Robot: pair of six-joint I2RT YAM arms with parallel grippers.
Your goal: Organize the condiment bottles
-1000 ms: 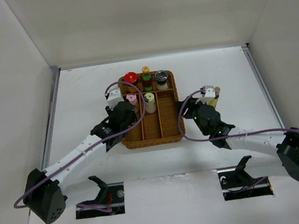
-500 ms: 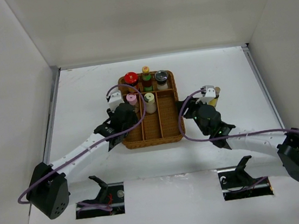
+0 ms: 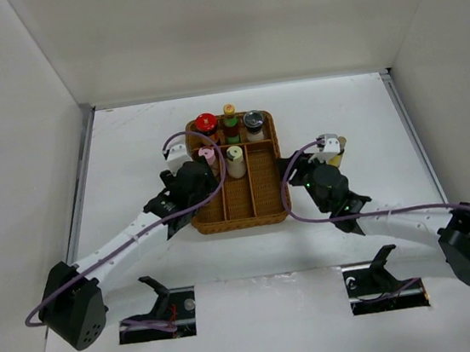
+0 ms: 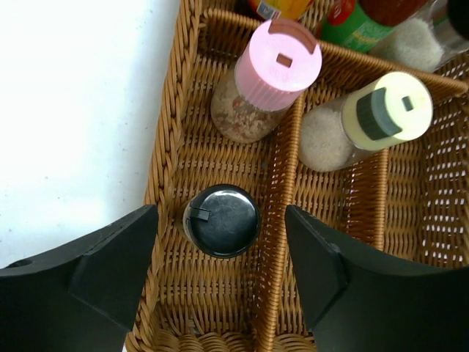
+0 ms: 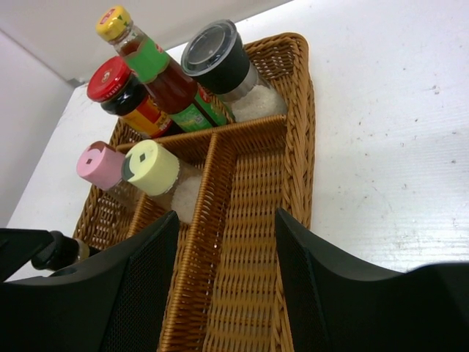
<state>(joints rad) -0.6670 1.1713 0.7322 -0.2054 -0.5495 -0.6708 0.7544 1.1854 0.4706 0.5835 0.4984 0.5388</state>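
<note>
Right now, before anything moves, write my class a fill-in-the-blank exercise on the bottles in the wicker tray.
The dark-lidded jar shares its compartment with the ___-capped bottle.
The far end compartment of the wicker tray holds ___ containers.
The left gripper stands ___ around the dark-lidded jar, without touching it.
Missing words: pink; three; open.
</note>
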